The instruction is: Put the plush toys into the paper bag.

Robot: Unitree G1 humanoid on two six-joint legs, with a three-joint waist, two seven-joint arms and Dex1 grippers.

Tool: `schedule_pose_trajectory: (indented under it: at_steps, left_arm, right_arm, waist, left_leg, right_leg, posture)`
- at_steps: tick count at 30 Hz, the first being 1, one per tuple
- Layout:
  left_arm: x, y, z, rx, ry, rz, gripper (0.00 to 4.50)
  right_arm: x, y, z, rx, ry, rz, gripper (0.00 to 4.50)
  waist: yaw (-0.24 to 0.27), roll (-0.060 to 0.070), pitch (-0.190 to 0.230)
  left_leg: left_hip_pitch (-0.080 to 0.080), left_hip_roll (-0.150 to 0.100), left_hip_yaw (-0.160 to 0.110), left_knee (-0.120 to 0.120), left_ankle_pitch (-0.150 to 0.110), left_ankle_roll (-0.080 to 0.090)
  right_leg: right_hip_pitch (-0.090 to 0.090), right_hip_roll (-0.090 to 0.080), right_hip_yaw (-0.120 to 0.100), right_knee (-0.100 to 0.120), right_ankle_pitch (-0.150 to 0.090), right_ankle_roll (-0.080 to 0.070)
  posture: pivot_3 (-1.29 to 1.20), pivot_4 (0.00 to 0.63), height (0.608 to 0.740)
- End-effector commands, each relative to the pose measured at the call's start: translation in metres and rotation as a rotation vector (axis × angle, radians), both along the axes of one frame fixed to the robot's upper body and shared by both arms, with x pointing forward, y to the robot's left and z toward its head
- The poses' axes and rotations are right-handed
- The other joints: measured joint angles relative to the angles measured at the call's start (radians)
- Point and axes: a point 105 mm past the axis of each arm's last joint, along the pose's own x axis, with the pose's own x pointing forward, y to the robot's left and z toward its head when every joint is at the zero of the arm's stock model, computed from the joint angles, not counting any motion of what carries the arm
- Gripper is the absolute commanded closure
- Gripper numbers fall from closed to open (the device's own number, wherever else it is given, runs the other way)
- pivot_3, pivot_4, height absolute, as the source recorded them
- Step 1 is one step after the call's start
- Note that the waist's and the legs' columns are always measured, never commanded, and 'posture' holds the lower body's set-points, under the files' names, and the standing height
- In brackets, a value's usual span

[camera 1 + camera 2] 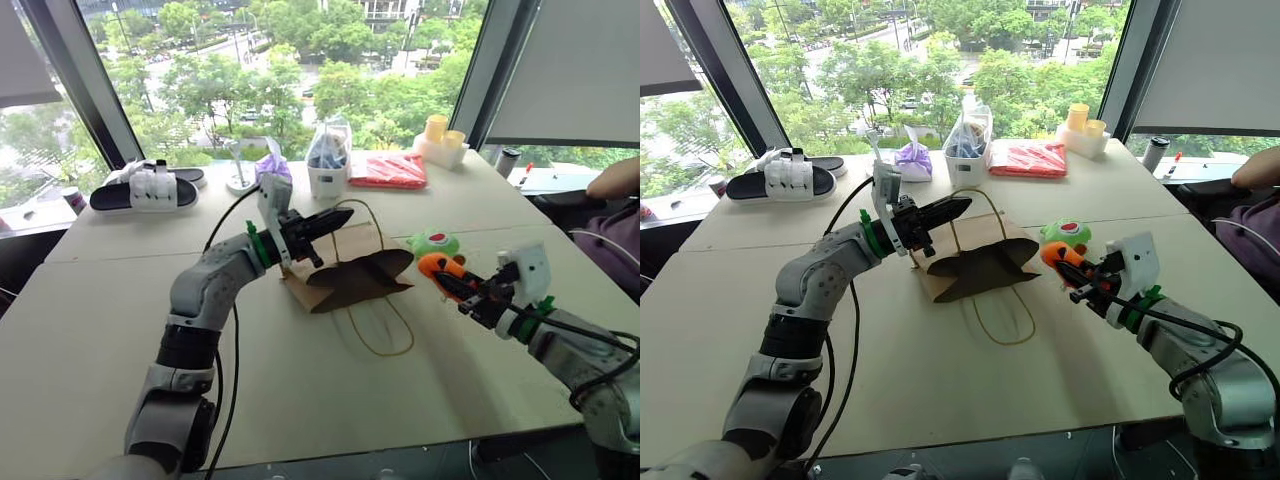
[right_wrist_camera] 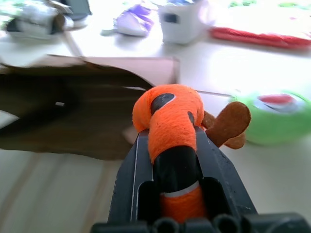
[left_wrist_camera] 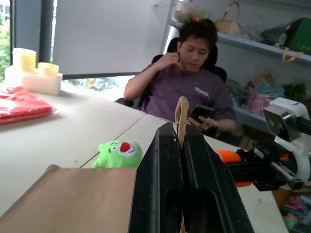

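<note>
Left end effector (image 1: 335, 219): clamped on twine handle (image 3: 181, 119), lifting paper bag (image 1: 345, 280) mid-table. Right end effector (image 1: 452, 283): gripping orange plush toy (image 2: 170, 119), face part-hidden. Green plush toy (image 1: 434, 243) beside the bag, its far side hidden.

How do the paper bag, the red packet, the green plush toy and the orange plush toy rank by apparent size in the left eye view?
1. paper bag
2. red packet, though it lies farther from the camera
3. green plush toy and orange plush toy: they look alike, and the right gripper covers part of the orange one.

My table (image 1: 120, 300), loaded at the far end.
Beyond my fingers lie paper bag (image 1: 350, 280), green toy (image 1: 433, 243), red packet (image 1: 390, 170), sandals (image 1: 145, 188).
</note>
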Motion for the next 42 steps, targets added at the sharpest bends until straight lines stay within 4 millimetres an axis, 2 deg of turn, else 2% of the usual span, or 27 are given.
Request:
schedule_pose_trajectory:
  at_steps: [1, 5, 9, 14, 18, 22, 23, 29, 34, 36, 39, 42]
  left_arm:
    - [-0.004, 0.000, 0.019, -0.041, -0.048, -0.019, 4.50]
    - [-0.003, -0.002, 0.022, -0.066, -0.039, -0.022, 4.50]
    - [-0.013, -0.004, 0.028, -0.109, -0.032, -0.072, 4.50]
    - [-0.015, -0.003, 0.027, -0.110, -0.017, -0.063, 4.50]
    - [-0.010, -0.002, 0.026, -0.118, -0.008, -0.035, 4.50]
    - [-0.010, -0.002, 0.024, -0.112, -0.009, -0.031, 4.50]
    - [-0.009, -0.002, 0.024, -0.111, -0.008, -0.026, 4.50]
    - [-0.002, 0.001, 0.019, -0.094, -0.006, 0.019, 4.50]
    - [0.003, 0.008, 0.013, -0.068, -0.007, 0.051, 4.50]
    - [0.003, 0.010, 0.012, -0.062, -0.006, 0.052, 4.50]
    - [0.001, 0.009, 0.012, -0.059, -0.006, 0.046, 4.50]
    - [-0.001, 0.010, 0.012, -0.058, -0.007, 0.043, 4.50]
  right_arm:
    - [-0.004, 0.034, 0.003, 0.009, 0.010, 0.108, 4.07]
    - [0.005, 0.053, -0.003, 0.008, 0.028, 0.150, 4.07]
    - [0.053, 0.072, -0.021, -0.030, 0.044, 0.092, 4.07]
    - [0.070, 0.090, -0.024, -0.077, 0.025, 0.121, 4.07]
    - [0.069, 0.093, -0.025, -0.114, 0.017, 0.146, 2.34]
    - [0.067, 0.088, -0.021, -0.115, 0.001, 0.127, 0.20]
    - [0.065, 0.086, -0.019, -0.112, -0.009, 0.129, 0.04]
    - [0.041, 0.075, 0.001, -0.049, -0.057, 0.161, 0.04]
    - [-0.014, 0.035, 0.034, 0.195, -0.032, 0.263, 0.04]
    - [-0.018, 0.012, 0.043, 0.274, -0.050, 0.207, 0.04]
    - [0.012, -0.033, 0.032, 0.285, -0.051, -0.030, 0.04]
    - [0.042, -0.052, 0.025, 0.296, -0.069, -0.165, 0.04]
  waist:
    - [-0.001, 0.000, 0.000]
    - [0.003, 0.000, 0.000]
    - [-0.002, 0.000, 0.000]
    - [0.001, 0.000, 0.000]
    - [0.001, 0.000, 0.000]
    - [0.000, 0.000, 0.000]
    - [0.000, 0.000, 0.000]
    - [0.002, 0.000, 0.000]
    - [0.007, 0.000, 0.000]
    - [0.007, 0.000, 0.000]
    - [0.001, 0.000, 0.000]
    - [-0.005, 0.000, 0.000]
  left_leg:
    - [0.000, 0.000, 0.000, 0.000, 0.000, 0.000]
    - [0.000, 0.000, 0.000, 0.000, 0.000, 0.000]
    - [0.000, -0.001, 0.001, 0.001, 0.000, 0.000]
    - [0.000, -0.001, 0.001, 0.000, 0.003, -0.005]
    - [-0.001, -0.002, 0.000, 0.000, 0.002, -0.005]
    - [-0.001, -0.002, 0.000, 0.000, 0.002, -0.005]
    - [-0.001, -0.002, 0.000, 0.000, 0.002, -0.004]
    - [-0.001, -0.002, 0.001, 0.000, 0.002, -0.003]
    - [-0.001, -0.002, 0.000, 0.000, 0.000, 0.000]
    - [-0.001, -0.002, 0.000, 0.000, -0.001, 0.001]
    - [0.000, -0.002, 0.001, 0.000, -0.001, 0.001]
    - [0.001, -0.001, 0.003, 0.000, -0.001, 0.001]
  right_leg:
    - [0.000, 0.000, 0.000, 0.000, 0.000, 0.000]
    - [0.000, 0.000, 0.000, 0.000, 0.000, 0.000]
    - [0.000, -0.001, 0.001, 0.000, 0.000, 0.000]
    - [-0.001, -0.001, 0.000, 0.001, 0.000, 0.000]
    - [-0.001, -0.001, 0.000, 0.000, 0.000, 0.000]
    - [-0.001, -0.001, 0.000, 0.000, 0.000, 0.000]
    - [-0.001, -0.001, 0.000, 0.000, 0.000, 0.000]
    - [-0.001, -0.001, 0.000, 0.000, 0.000, 0.000]
    - [-0.001, -0.001, 0.000, 0.000, 0.000, 0.000]
    - [-0.001, -0.001, 0.001, -0.001, 0.000, 0.000]
    - [0.000, -0.001, 0.001, -0.001, 0.000, 0.000]
    - [0.001, -0.001, 0.001, 0.001, 0.000, 0.000]
  posture:
    - [0.00, 0.150, 0.740]
    - [0.00, 0.150, 0.740]
    - [0.00, 0.150, 0.740]
    - [0.00, 0.150, 0.740]
    - [0.00, 0.150, 0.740]
    - [0.00, 0.150, 0.740]
    - [0.00, 0.150, 0.740]
    - [0.00, 0.150, 0.740]
    - [0.00, 0.150, 0.740]
    - [0.00, 0.150, 0.740]
    - [0.00, 0.150, 0.740]
    - [0.00, 0.150, 0.740]
